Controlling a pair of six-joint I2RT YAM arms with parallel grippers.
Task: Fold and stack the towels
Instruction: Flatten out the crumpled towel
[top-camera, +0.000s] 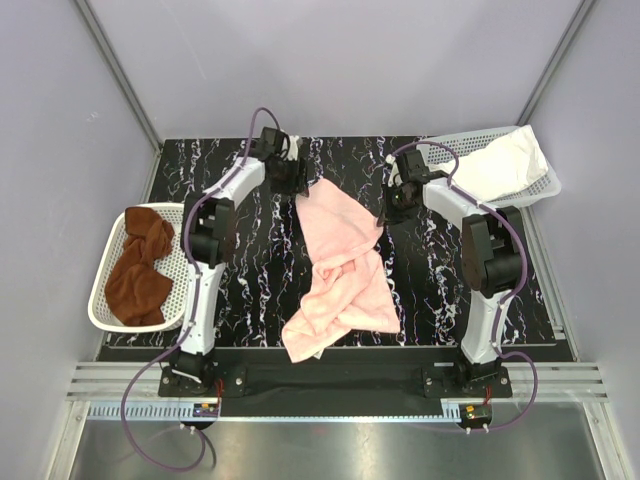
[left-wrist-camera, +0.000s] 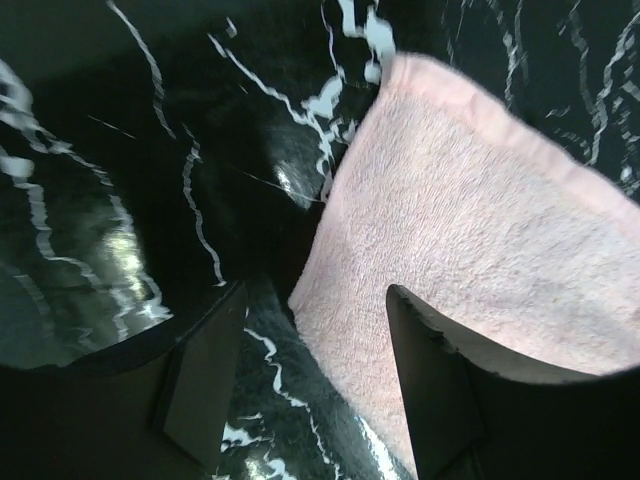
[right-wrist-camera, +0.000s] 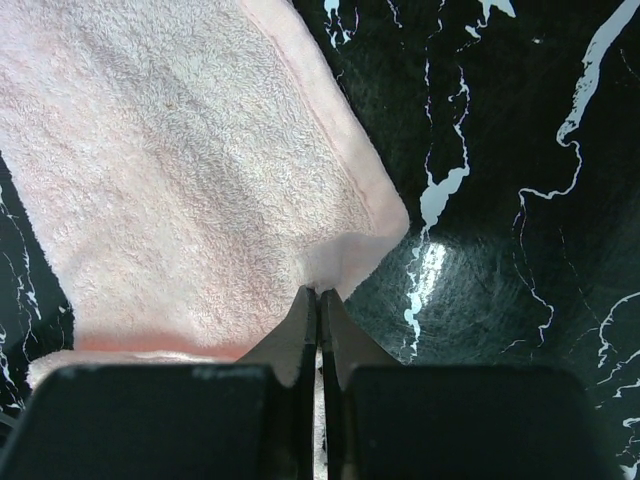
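Observation:
The pale pink towel (top-camera: 340, 275) lies rumpled down the middle of the black marble table (top-camera: 250, 270), its far part stretched between both grippers. My left gripper (top-camera: 293, 187) stands at the towel's far left corner. In the left wrist view it (left-wrist-camera: 315, 385) is open, with the pink towel's edge (left-wrist-camera: 470, 240) lying between the two fingers. My right gripper (top-camera: 383, 213) is at the towel's right corner. The right wrist view shows it (right-wrist-camera: 320, 295) shut on that corner of the pink towel (right-wrist-camera: 190, 150). The rust-brown towel (top-camera: 140, 265) and the white towel (top-camera: 505, 165) each lie bunched in a basket.
A white mesh basket (top-camera: 100, 290) at the table's left edge holds the brown towel. Another white mesh basket (top-camera: 455, 150) at the far right corner holds the white towel. Grey walls close in the table on three sides.

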